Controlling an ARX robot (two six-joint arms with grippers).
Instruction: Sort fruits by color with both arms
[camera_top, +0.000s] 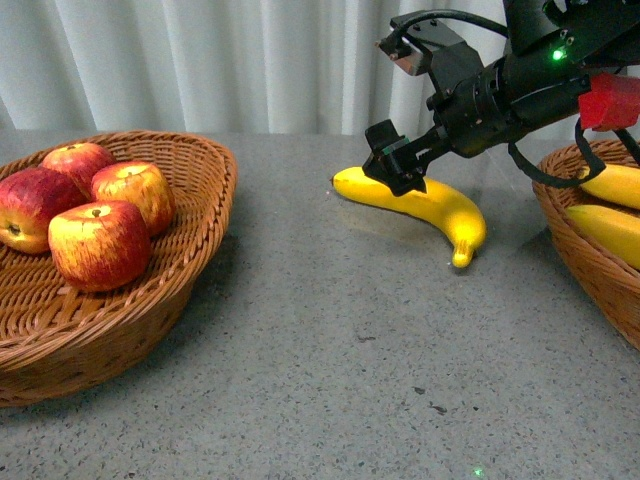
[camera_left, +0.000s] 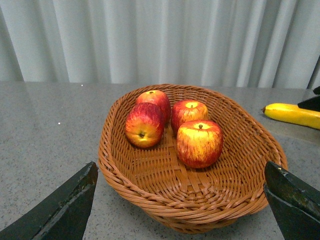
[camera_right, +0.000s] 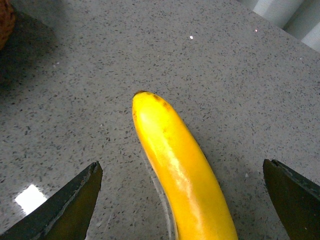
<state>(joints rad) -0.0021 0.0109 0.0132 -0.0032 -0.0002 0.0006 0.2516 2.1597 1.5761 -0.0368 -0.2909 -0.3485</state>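
Several red apples (camera_top: 100, 243) lie in a wicker basket (camera_top: 205, 215) at the left. One yellow banana (camera_top: 430, 205) lies on the grey table, right of centre. My right gripper (camera_top: 395, 165) hangs open just over its left end; in the right wrist view the banana (camera_right: 182, 170) runs between the spread fingers (camera_right: 75, 200) of that gripper (camera_right: 182, 167), untouched. Two more bananas (camera_top: 612, 186) rest in a second basket (camera_top: 590, 260) at the right edge. My left gripper (camera_left: 180, 170) is open, apart from the apples (camera_left: 199, 143), and is out of the front view.
White curtains hang behind the table. The left basket's near rim (camera_left: 200, 210) lies ahead of my left fingers (camera_left: 65, 210). The table banana's end (camera_left: 292, 114) shows at the right of the left wrist view. Bare grey tabletop (camera_top: 350, 370) spans between the baskets.
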